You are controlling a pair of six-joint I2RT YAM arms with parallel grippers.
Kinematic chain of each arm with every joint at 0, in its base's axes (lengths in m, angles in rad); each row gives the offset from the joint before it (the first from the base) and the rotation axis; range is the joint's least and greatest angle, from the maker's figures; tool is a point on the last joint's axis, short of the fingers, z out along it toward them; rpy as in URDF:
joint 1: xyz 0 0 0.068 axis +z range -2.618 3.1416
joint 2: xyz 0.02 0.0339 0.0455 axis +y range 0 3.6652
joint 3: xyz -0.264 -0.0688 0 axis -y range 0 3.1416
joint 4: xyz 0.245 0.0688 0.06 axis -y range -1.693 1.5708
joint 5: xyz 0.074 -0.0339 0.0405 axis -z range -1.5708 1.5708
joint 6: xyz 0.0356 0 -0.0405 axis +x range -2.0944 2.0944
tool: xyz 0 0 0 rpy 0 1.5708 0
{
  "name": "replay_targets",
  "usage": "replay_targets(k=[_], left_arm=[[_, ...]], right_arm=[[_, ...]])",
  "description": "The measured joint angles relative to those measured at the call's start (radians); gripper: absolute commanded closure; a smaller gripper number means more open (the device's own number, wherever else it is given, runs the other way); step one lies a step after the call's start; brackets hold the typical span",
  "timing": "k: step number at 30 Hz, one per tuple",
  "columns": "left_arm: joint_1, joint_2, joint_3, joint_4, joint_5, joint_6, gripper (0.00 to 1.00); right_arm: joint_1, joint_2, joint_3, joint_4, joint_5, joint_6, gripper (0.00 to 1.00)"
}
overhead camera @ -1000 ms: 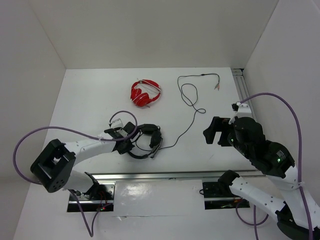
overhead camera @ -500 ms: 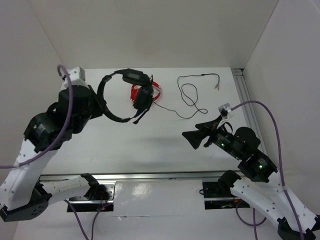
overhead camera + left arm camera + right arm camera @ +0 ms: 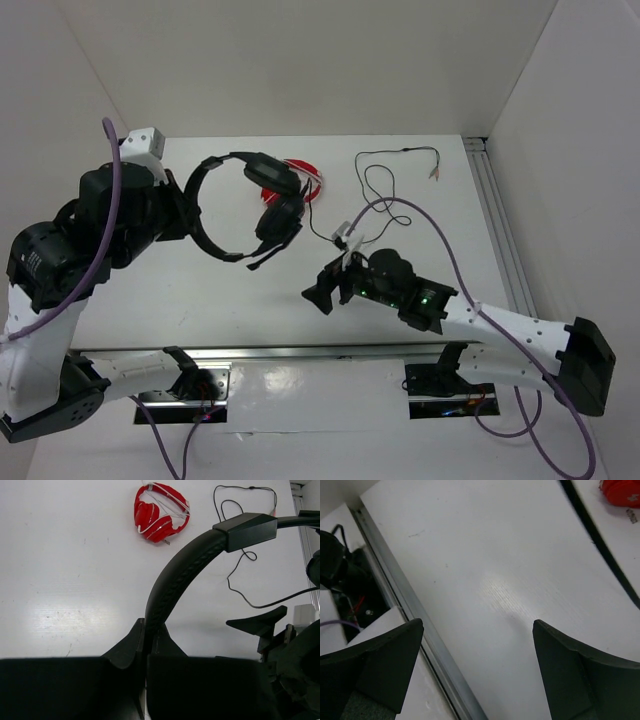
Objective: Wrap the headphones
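the left jaws are clenching the headband (image 3: 170, 585) of the headphones (image 3: 262, 172), holding the set in the air above the bench (image 3: 180, 290), with both earcups out at the end away from the grip. the cable (image 3: 375, 185) is trailing from the lower earcup down to the bench and lying in loose loops toward the far right, its plugs resting near the rail. the red headphones (image 3: 157, 512) are sitting on the bench, partly hidden behind the lifted set in the top view.

the right jaws are standing wide apart and gripping nothing, low over the front middle of the bench on the right arm (image 3: 420, 298). the step in hand is probably catching the cable to begin winding. to do it well, the right jaws should be taking the cable close to the earcup, where it is leaving the bench, rather than out in the loops. the left arm should be holding the headband steady, and the wraps should be staying clear of the red pair.
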Motion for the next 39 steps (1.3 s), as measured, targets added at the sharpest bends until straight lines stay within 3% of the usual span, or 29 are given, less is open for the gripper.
replay_targets(k=[5,10,17,23,31,32,33,34,39], left_arm=[[0.000,-0.002,0.000,-0.026,0.026,0.001,1.00],[0.008,-0.007,0.000,-0.052,0.031,0.001,1.00],[0.011,-0.007,0.000,-0.076,0.042,0.001,1.00],[0.011,-0.015,-0.010,-0.074,0.093,0.001,1.00],[0.011,-0.031,-0.012,-0.075,0.122,0.001,1.00],[0.011,-0.032,-0.012,-0.075,0.126,0.001,1.00],[0.011,-0.034,-0.012,-0.075,0.129,0.001,1.00],[0.011,-0.035,-0.012,-0.075,0.132,0.001,1.00],[0.011,-0.047,-0.015,-0.074,0.142,0.001,1.00]], right_arm=[[0.189,0.068,0.018,0.034,0.288,-0.101,0.06],[0.280,0.056,0.023,0.086,0.493,-0.173,0.07],[0.297,-0.002,0.026,0.142,0.601,-0.245,0.07],[0.253,0.089,0.099,0.150,0.612,-0.324,0.10],[0.060,0.122,0.110,0.180,0.476,-0.330,0.50],[0.037,0.122,0.109,0.187,0.451,-0.328,0.62],[0.014,0.122,0.108,0.196,0.424,-0.323,0.91],[-0.002,0.122,0.107,0.200,0.401,-0.319,0.98],[-0.019,0.120,0.089,0.243,0.339,-0.284,1.00]])
